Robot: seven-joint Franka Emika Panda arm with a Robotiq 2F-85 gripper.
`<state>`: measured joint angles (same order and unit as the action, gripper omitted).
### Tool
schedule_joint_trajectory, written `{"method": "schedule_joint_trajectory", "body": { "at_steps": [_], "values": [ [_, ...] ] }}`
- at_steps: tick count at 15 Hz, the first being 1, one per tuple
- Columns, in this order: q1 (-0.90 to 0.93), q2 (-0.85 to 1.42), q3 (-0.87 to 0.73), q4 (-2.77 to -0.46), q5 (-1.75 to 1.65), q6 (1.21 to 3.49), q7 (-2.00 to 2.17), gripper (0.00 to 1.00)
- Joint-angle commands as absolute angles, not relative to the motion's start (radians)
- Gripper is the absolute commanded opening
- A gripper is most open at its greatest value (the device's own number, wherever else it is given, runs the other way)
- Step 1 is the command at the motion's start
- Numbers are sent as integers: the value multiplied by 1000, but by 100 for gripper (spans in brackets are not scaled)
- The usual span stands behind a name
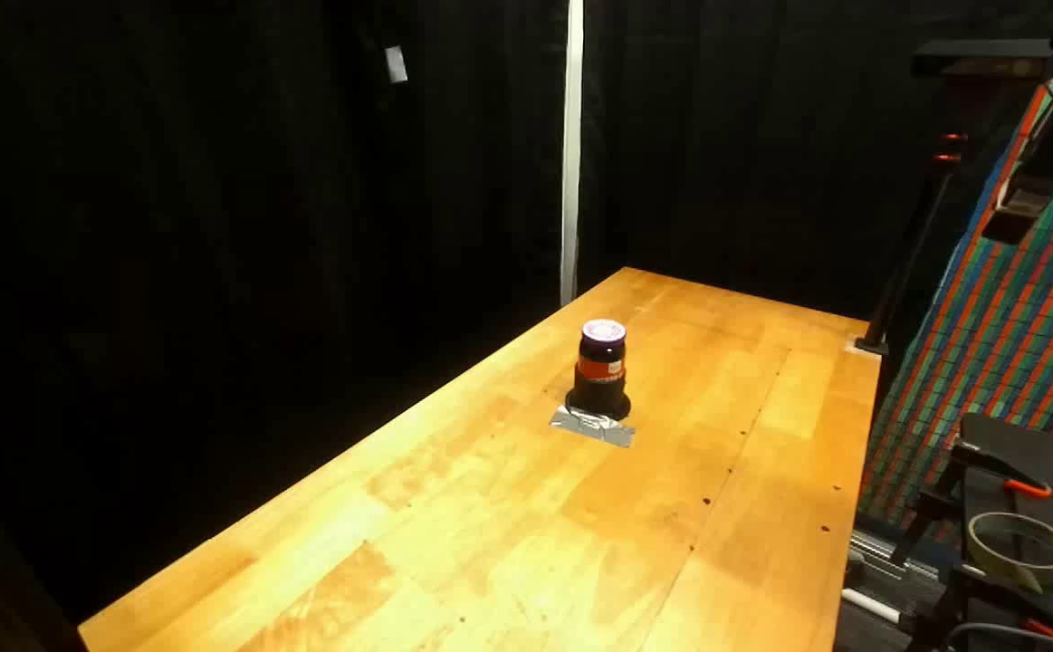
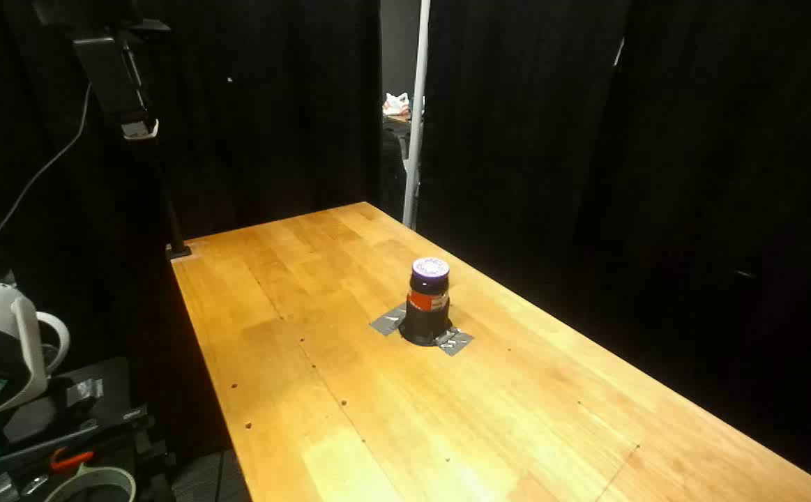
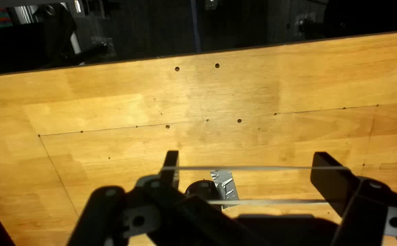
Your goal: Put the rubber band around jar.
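Note:
The jar stands upright on the wooden table in both exterior views [image 1: 600,367] [image 2: 425,301], with a whitish-purple lid and an orange-red label. Its lower part sits in a black round holder [image 1: 597,397] taped to the table. In the wrist view my gripper [image 3: 246,162] is open, its fingers wide apart. The pale rubber band [image 3: 246,167] is stretched around both fingers, as two nearly parallel strands. Below, by the left finger, shows a dark rounded shape [image 3: 201,189], part of the jar or holder, partly hidden by the gripper. I cannot make out the gripper in the exterior views.
Silver tape [image 1: 594,426] holds the holder down; a strip also shows in the wrist view [image 3: 226,186]. A black stand foot [image 2: 178,251] is at a table corner. A black device [image 2: 109,77] hangs near it. A tape roll [image 1: 1021,548] lies beside the table.

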<state>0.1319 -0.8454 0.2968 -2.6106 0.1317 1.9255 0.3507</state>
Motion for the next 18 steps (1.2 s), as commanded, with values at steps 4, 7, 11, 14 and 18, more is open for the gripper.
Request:
{"method": "schedule_joint_trajectory", "body": {
  "at_steps": [4,7,11,14,18],
  "values": [
    [133,-847,295,-2599,130,1924,352,100],
    [135,-820,283,-2598,120,1949,311,100],
    [108,-574,203,-2518,31,2117,83,100],
    [94,-410,140,-2438,42,2187,-87,100],
    [125,-153,44,-2262,114,2212,-222,100]
  ]
}}
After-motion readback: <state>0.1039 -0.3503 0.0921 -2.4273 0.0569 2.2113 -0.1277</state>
